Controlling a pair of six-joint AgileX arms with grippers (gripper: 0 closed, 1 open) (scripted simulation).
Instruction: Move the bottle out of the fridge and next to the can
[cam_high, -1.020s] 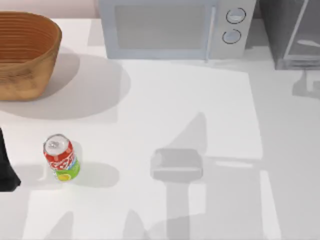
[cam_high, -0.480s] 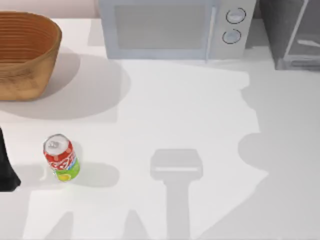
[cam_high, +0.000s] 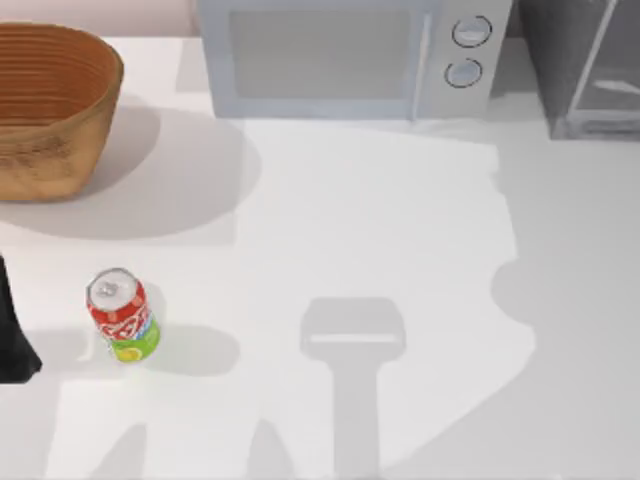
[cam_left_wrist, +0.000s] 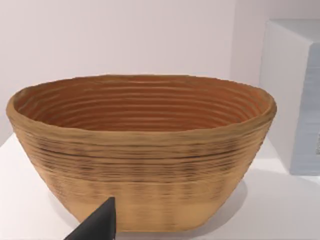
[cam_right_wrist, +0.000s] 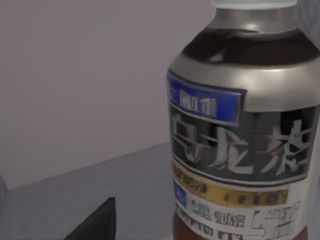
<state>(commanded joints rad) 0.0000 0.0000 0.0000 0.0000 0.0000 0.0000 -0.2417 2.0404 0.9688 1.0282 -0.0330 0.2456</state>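
Right gripper at the bottle, inside the fridge

Your right gripper's (cam_right_wrist: 95, 222) opening can't be told; the clear brown-liquid bottle (cam_right_wrist: 245, 125) stands upright just beyond, at one o'clock, in the dark grey fridge (cam_high: 580, 65), well apart from the red can (cam_high: 122, 316).

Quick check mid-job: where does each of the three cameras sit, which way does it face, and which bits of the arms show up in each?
Top view: above the table, looking down on the can, basket, microwave and fridge; the left arm shows at the left edge.
Left wrist view: on the left arm, facing the basket; a dark tip of the left pincer shows.
Right wrist view: on the right arm, close on the bottle; a dark tip of the right pincer shows.
Shared: top and left wrist views both show the basket and microwave.
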